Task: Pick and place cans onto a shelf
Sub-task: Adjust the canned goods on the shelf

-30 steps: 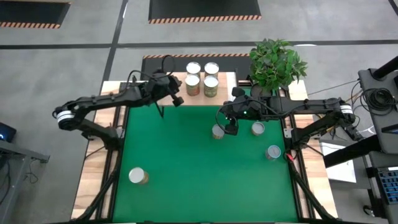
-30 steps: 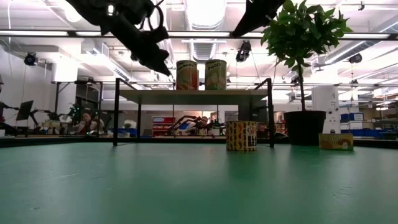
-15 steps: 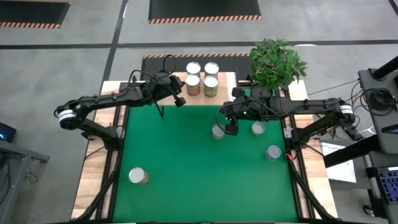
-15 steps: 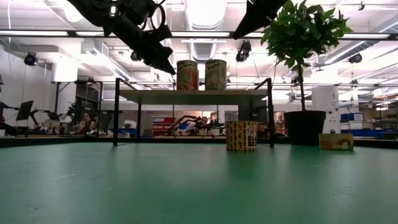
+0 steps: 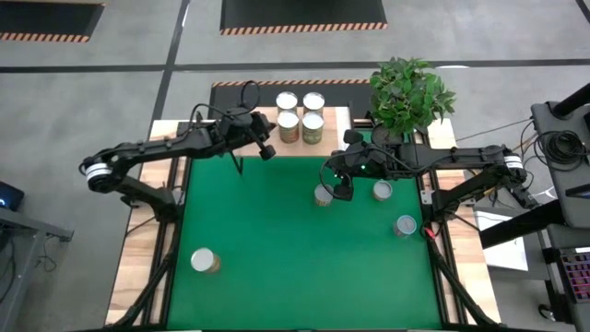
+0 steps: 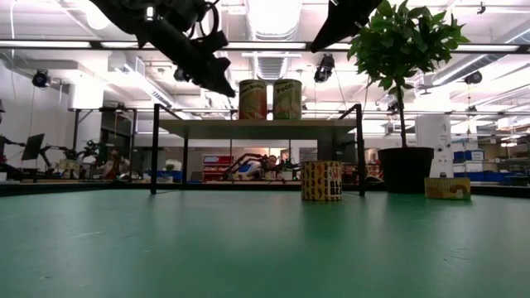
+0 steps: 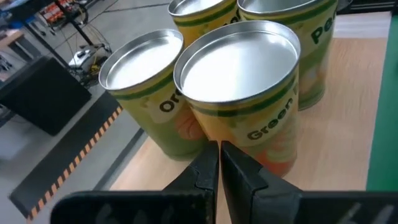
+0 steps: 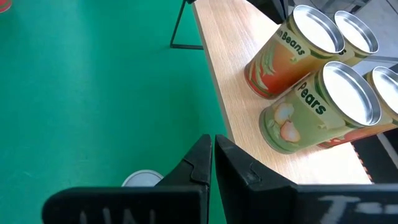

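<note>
High view shows four cans (image 5: 299,117) on the shelf (image 5: 337,118), the left gripper (image 5: 263,148) pinched empty beside it, the right gripper (image 5: 341,191) likewise closed nearby.

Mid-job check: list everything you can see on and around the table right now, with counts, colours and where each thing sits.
cans on the shelf: four, silver tops, standing grouped on top.
cans on the mat: four, silver tops; three toward the right side, one alone near the front left corner.
shelf: one, light wood top, black legs, at the table's back edge.
green mat: one, covers the table.
plant: one, green, back right.
left gripper: shut, beside the shelf's cans.
right gripper: shut, above a mat can.
</note>
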Motion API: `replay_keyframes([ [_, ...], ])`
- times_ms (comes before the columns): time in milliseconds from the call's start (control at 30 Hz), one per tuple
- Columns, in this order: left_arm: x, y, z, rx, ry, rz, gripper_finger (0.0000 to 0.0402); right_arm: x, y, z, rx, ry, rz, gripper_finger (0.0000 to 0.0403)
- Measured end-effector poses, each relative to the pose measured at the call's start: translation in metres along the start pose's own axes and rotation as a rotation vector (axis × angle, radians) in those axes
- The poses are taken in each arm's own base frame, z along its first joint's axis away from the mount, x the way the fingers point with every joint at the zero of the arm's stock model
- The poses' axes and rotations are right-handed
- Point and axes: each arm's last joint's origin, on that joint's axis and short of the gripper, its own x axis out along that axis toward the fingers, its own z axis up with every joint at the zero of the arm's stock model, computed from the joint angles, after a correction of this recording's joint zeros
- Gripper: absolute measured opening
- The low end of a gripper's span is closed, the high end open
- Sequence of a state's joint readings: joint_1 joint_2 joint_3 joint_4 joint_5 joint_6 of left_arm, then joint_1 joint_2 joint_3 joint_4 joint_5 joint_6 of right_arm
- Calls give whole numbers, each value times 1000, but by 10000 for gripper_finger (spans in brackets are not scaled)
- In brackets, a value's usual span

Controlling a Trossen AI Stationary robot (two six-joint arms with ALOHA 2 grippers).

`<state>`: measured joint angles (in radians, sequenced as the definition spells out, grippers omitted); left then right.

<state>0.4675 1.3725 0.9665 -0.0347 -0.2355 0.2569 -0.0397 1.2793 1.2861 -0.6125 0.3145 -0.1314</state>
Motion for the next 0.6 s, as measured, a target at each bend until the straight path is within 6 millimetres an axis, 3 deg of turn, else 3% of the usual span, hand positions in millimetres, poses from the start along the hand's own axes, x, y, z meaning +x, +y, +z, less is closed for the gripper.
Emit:
replay_keyframes([
  [200, -11, -9, -3, -68, 60, -43, 0, 0, 0, -1, 12, 4, 1, 9],
  [600, -59, -80, 6, -28, -37, -266, 0, -1, -1, 3, 116, -15, -2, 9],
])
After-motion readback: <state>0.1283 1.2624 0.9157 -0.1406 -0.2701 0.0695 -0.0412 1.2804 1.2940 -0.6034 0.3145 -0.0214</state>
